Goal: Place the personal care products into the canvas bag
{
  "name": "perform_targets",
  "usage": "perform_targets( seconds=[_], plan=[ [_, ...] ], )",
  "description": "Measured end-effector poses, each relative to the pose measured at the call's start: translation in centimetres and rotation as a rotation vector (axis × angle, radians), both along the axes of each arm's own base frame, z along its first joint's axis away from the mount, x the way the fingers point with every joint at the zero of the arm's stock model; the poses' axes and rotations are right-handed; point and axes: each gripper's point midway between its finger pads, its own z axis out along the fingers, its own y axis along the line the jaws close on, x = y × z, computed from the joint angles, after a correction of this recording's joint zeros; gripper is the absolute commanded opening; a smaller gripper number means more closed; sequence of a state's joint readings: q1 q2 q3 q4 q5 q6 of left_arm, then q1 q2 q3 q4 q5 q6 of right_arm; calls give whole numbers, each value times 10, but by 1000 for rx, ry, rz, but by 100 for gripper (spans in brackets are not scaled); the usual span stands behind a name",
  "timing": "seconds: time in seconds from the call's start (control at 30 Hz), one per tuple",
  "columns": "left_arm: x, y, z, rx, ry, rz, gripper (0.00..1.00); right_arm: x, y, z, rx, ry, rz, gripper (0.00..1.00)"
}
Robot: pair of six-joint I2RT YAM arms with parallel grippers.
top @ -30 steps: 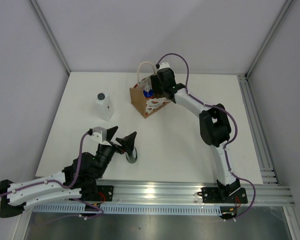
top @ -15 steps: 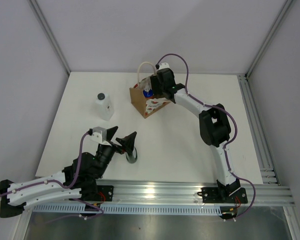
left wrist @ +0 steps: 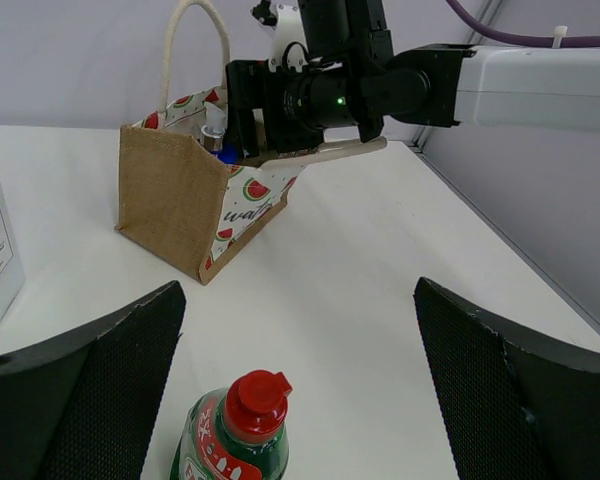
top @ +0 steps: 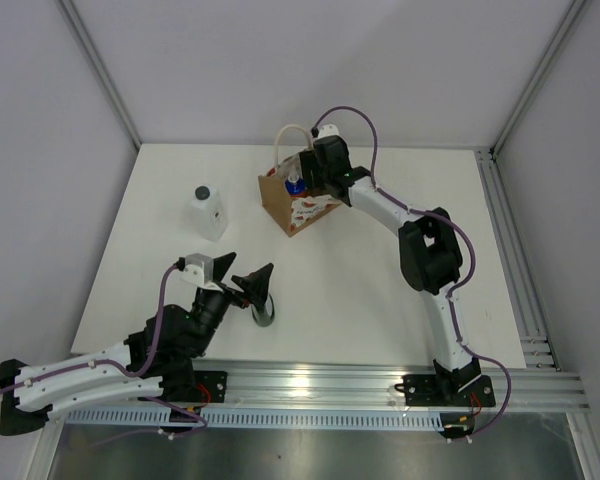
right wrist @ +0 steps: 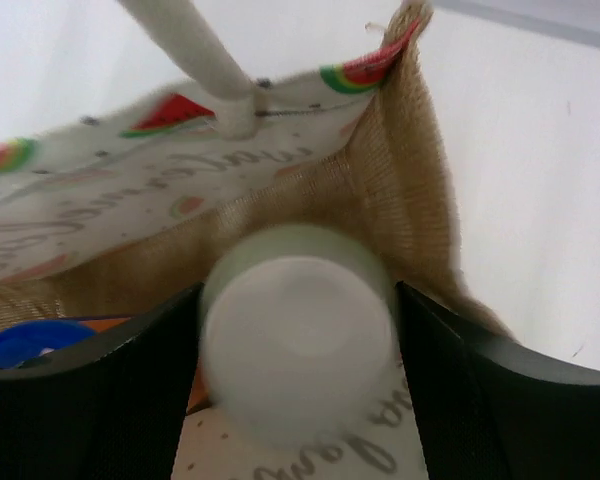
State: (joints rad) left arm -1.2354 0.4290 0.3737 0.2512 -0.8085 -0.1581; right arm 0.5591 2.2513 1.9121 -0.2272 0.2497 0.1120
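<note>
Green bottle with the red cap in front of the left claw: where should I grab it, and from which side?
Grip the green bottle around its body just below the red cap, bringing the left claw in from the side. The bottle stands upright between the open jaws, and its body is wider than the cap, so a hold there is likely steadier.

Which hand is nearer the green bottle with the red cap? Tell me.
Left. The left hand hangs open just by the green bottle; the right hand is far off at the mouth of the bag.
</note>
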Motion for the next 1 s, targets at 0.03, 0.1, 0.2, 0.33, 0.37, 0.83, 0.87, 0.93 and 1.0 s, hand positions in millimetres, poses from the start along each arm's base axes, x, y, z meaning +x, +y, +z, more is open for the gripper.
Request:
perform_targets(
  seconds=[0.03,0.1,0.2,0.33,0.37,0.83,0.87,0.93,1.0],
  plan=[
    [0,0,0,0,0,0,99,0,0,3,4,-7,0,80],
    [0,0,0,0,0,0,99,2,1,15,20,-31,0,82],
    [0,0,0,0,0,0,99,3,2,40,46,-75,0,82],
    [0,0,0,0,0,0,99,2,1,61,66,-109,-3,82],
    [0,0,0,0,0,0,100,2,1,64,68,-113,-4,82],
    [2,-4,-5,32,5,3,99,-48,-33,146,123,-168,-29,82],
    [2,-5,-7,43,6,4,99,-59,-39,160,135,-187,-33,82],
    [5,-7,-13,76,13,17,99,-84,-58,194,165,-243,-46,82],
    [9,-11,-20,123,25,33,99,-105,-77,225,202,-297,-67,82]
  ],
)
